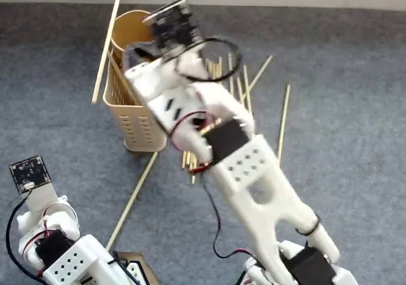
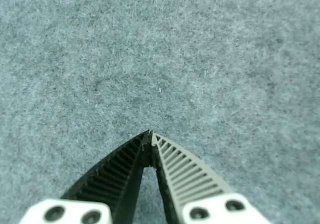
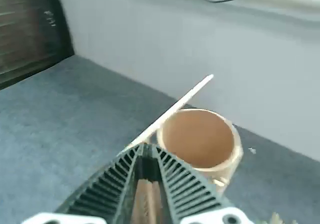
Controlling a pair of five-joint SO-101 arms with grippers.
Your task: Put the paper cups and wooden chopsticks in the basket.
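Hovering right gripper (image 3: 147,145) above basket (image 1: 129,121).

Grey-blue carpet (image 2: 160,59) lies under the left claw (image 2: 150,133). Ahead of the right claw (image 3: 146,146) a pale wall (image 3: 150,44) rises from the carpet, with a dark slatted panel (image 3: 25,29) off to one side.

The right arm (image 1: 190,101) stretches over the basket (image 1: 127,123) and blocks most of its mouth, a chopstick (image 1: 108,42) leans at its outer side and loose sticks (image 1: 246,91) lie just beside it — yet the grey surface (image 1: 355,75) to either side lies open for a claw to pass.
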